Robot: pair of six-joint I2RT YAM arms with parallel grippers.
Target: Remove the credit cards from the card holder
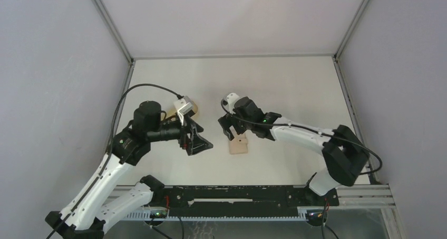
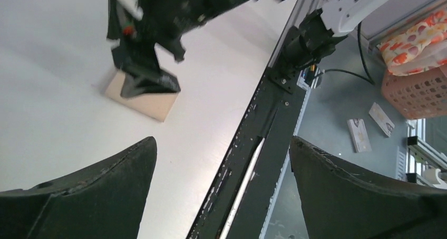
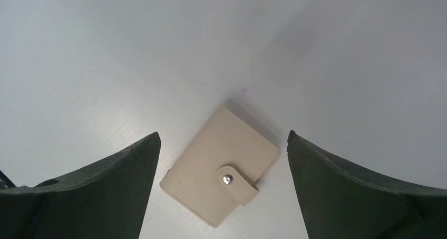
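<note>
Right jaws: spread wide with nothing pinched. Your right gripper (image 3: pixel 222 139) points down at a slant toward the table (image 3: pixel 105 65).
Between the right fingers (image 3: pixel 100 197): the card holder (image 3: pixel 211 170) lies flat on the table, turned at a slant. It is folded shut, with its tab down on the snap (image 3: pixel 227 180).
Contact: in the left wrist view, a right fingertip sits low over the holder's far side. It does not touch the holder.
Left jaws: spread wide and empty. Your left gripper (image 2: pixel 222 141) hangs above bare table, well apart from the holder, and looks across at the right gripper.
Seen from above: the holder sits near the middle of the table, between the two grippers. It lies just under the right one, with the left one near on its left.
Arms: both reach in from the near edge. The left one is bent at the elbow and the right one is stretched low across the table.
Behind the left wrist: a tan tray (image 1: pixel 196 108), mostly hidden by the wrist camera.
Beyond the near edge: a black rail (image 2: pixel 263 123), then the floor with a pink basket (image 2: pixel 416 86).
</note>
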